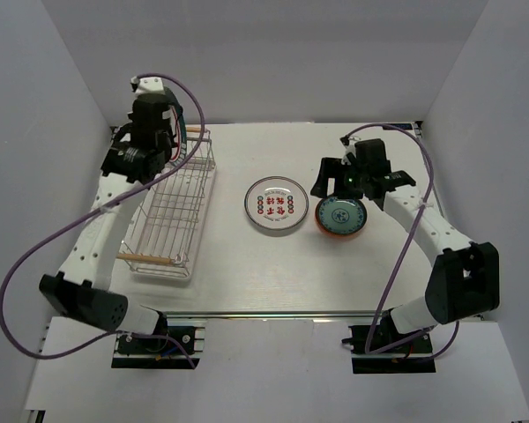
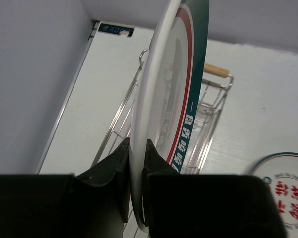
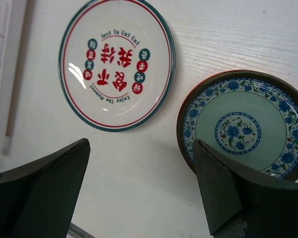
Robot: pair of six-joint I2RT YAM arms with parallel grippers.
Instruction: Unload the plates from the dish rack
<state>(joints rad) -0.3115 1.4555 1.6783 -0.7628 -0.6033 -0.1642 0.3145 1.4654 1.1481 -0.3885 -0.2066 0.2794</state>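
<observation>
My left gripper (image 2: pixel 137 144) is shut on the lower edge of a white plate with a green and red rim (image 2: pixel 164 89), which stands on edge. It hangs over the far end of the silver wire dish rack (image 1: pixel 169 210), whose wooden handle (image 2: pixel 216 71) shows behind the plate. A white plate with red-green motifs (image 1: pixel 276 204) (image 3: pixel 117 64) lies flat mid-table. To its right lies a blue-green patterned plate (image 1: pixel 340 216) (image 3: pixel 243 129) with an orange-red edge showing beneath it. My right gripper (image 3: pixel 141 148) (image 1: pixel 339 181) hovers open above the table between these two, holding nothing.
White walls close in the table on the left, back and right. The rack lies along the left side, its near wooden handle (image 1: pixel 145 258) towards the arm bases. Purple cables loop off both arms.
</observation>
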